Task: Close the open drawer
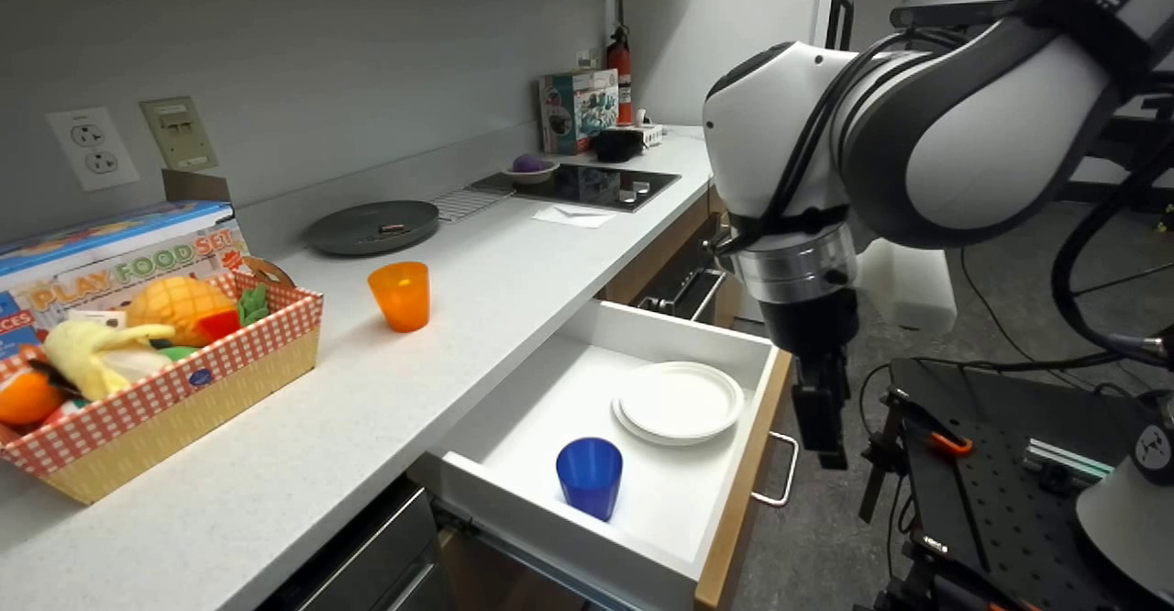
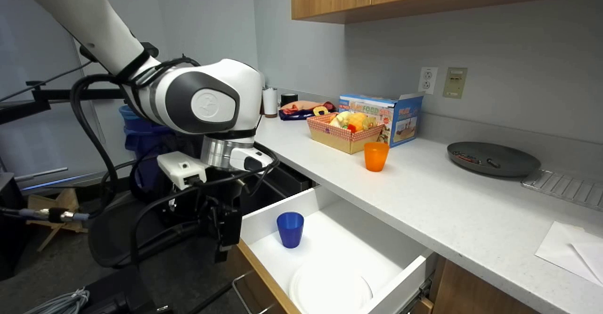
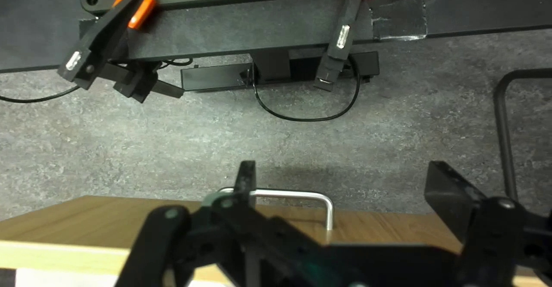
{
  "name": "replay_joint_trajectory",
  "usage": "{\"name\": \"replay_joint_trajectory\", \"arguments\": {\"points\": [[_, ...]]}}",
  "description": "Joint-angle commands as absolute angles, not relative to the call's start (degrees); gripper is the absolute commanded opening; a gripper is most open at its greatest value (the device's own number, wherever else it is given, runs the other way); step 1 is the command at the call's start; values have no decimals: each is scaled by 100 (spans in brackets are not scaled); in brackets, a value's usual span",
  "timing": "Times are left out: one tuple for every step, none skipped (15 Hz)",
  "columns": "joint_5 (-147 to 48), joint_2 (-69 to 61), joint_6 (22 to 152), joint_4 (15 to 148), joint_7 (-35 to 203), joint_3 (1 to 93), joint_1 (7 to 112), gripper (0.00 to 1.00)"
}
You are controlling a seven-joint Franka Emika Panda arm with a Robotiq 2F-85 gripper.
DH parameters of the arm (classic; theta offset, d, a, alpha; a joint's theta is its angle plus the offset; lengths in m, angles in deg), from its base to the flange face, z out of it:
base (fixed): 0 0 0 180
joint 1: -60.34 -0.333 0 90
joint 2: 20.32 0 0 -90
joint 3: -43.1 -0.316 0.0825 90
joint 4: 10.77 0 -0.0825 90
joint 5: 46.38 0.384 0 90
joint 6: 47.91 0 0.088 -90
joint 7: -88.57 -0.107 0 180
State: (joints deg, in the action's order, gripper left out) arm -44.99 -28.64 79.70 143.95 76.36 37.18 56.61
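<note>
Contact seems not yet made, so I judge the step as lining up: the gripper (image 3: 343, 175), its 2 fingers (image 3: 450, 205) spread around nothing, hangs near the front panel (image 3: 108, 218). Next it should lower outside that panel and push it towards the counter (image 1: 495, 299). The drawer (image 1: 550, 391), lower centre in an exterior view, faces the frame's right; its long axis runs from bottom centre up and slightly right.

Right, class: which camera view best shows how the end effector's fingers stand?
The wrist view: the end effector shows both fingers there, spread apart, with floor visible between them. In both exterior views it is smaller and dark, near the open drawer, and no clear gap shows.
</note>
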Motion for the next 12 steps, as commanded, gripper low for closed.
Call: {"name": "replay_joint_trajectory", "arguments": {"points": [[-4209, -2127, 8288, 14038, 7726, 3716, 5567, 100], [-4128, -1974, 8358, 13968, 7746, 3721, 5557, 100], [-4032, -1795, 8439, 13885, 7776, 3724, 5549, 100], [-3957, -1642, 8531, 13809, 7785, 3723, 5547, 100], [-3875, -1490, 8592, 13719, 7813, 3721, 5547, 100], [-3790, -1339, 8646, 13624, 7840, 3717, 5550, 100], [-3723, -1201, 8706, 13529, 7845, 3714, 5555, 100], [-3645, -1071, 8764, 13430, 7849, 3712, 5563, 100], [-3582, -962, 8841, 13339, 7839, 3711, 5569, 100], [-3540, -867, 8925, 13256, 7816, 3711, 5571, 100], [-3500, -765, 9020, 13163, 7796, 3712, 5573, 100], [-3472, -683, 9013, 13081, 7801, 3710, 5574, 100]]}}
